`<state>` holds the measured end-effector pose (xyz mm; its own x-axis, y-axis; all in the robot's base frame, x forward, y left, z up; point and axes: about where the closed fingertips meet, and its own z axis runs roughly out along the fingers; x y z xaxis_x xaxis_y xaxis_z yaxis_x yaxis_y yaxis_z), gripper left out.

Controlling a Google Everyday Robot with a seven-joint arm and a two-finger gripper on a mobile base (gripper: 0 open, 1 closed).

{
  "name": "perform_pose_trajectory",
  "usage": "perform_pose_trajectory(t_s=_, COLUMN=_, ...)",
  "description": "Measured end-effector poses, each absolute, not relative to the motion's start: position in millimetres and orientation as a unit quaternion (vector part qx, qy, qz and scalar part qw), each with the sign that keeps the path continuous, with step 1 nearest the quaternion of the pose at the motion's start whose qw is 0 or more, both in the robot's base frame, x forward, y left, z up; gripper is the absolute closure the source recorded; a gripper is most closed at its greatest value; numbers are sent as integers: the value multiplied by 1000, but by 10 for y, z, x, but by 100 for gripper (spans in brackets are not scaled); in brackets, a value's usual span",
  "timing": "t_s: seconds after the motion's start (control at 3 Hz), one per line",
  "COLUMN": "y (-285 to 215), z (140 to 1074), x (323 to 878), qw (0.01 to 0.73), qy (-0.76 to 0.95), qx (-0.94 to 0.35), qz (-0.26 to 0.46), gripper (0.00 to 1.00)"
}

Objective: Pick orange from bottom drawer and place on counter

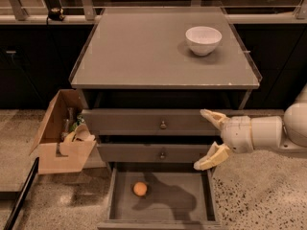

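The orange (140, 189) lies on the floor of the bottom drawer (161, 216), left of its middle; the drawer is pulled open. My gripper (207, 139) is open, with pale fingers spread apart, one finger (212, 116) high and one low. It hangs in front of the two upper drawers at the cabinet's right side, above and to the right of the orange, holding nothing. The counter (144, 51) is the flat grey-brown top above.
A white bowl (203, 40) stands on the counter at the back right. An open cardboard box (60, 137) with bottles hangs at the cabinet's left side. Two upper drawers with round knobs (163, 125) are closed. Speckled floor lies on both sides.
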<state>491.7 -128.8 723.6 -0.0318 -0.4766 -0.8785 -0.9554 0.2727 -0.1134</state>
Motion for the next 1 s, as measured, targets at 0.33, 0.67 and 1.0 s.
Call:
perform_pose_trajectory(t_s=0.33, y=-1255, z=7188, x=4900, qw=441, qy=658, qx=-543, qz=277, gripper=0)
perform_pose_trajectory(t_s=0.67, y=-1190, z=7149, x=4881, qw=442, qy=652, qx=-548, qz=282, gripper=0)
perform_pose_trajectory(t_s=1.0, y=-1169, z=6747, x=4890, qw=456, qy=661, qx=-522, qz=289, gripper=0)
